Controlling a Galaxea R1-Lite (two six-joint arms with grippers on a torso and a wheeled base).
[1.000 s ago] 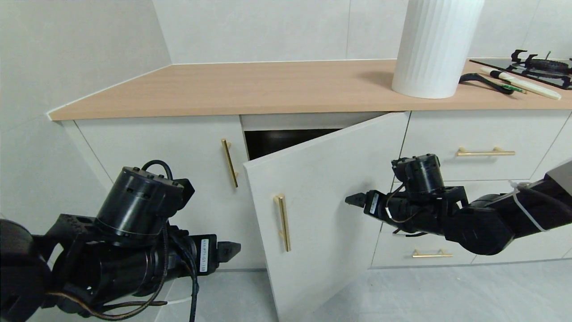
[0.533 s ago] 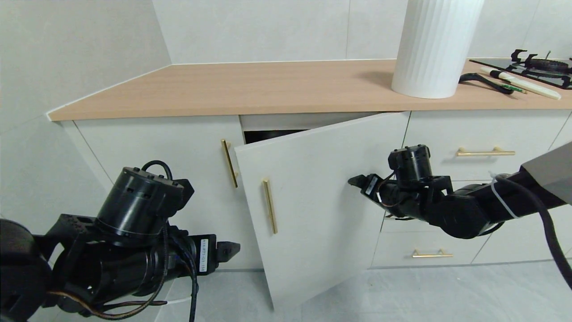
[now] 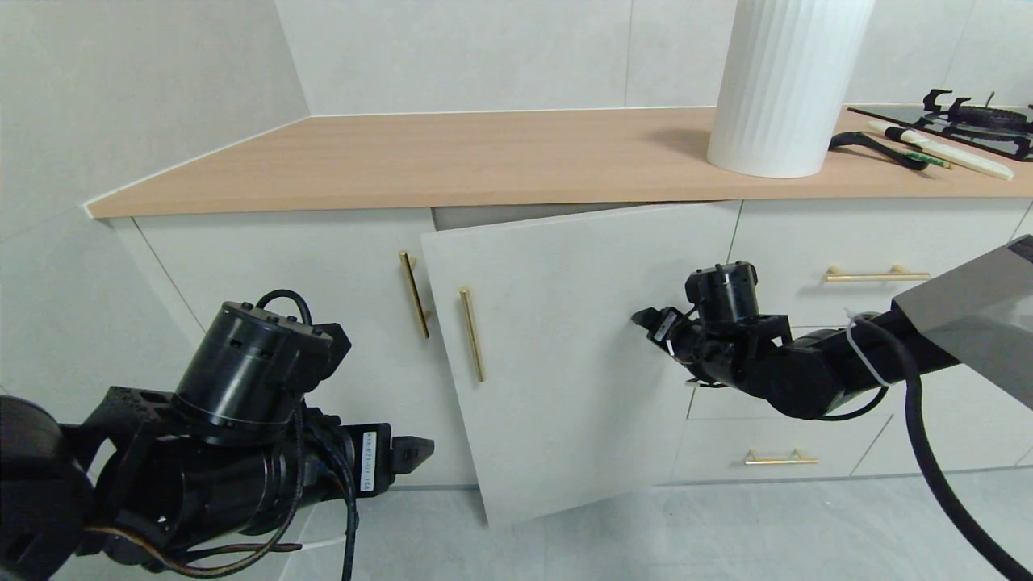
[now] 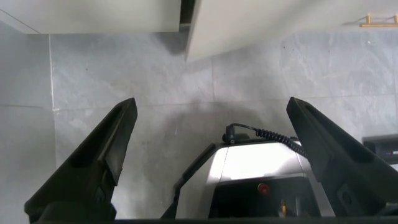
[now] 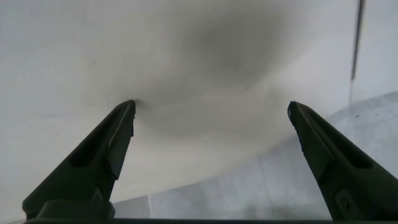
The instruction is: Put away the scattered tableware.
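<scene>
Facing the cabinet door (image 3: pixel 581 347), we have our right gripper (image 3: pixel 646 317) with its jaws spread wide and nothing between them, and one fingertip (image 5: pixel 127 109) is right up against the pale panel. The door hangs a little ajar, with a thin gap showing under the countertop (image 3: pixel 452 161). Its gold handle (image 3: pixel 472 335) sits at nine o'clock from the gripper, well apart from it.

Now the tableware. Up at two o'clock from that gripper, on the countertop, a black utensil (image 3: pixel 876 148) and a white-handled utensil (image 3: pixel 940 151) lie close together, just beside the stove (image 3: pixel 980 121). A tall white ribbed vessel (image 3: pixel 783 89) stands at their nine o'clock.

Down at eight o'clock from the door we find our left gripper (image 3: pixel 420 452), jaws wide apart and empty, above the grey floor tiles (image 4: pixel 155 74).
</scene>
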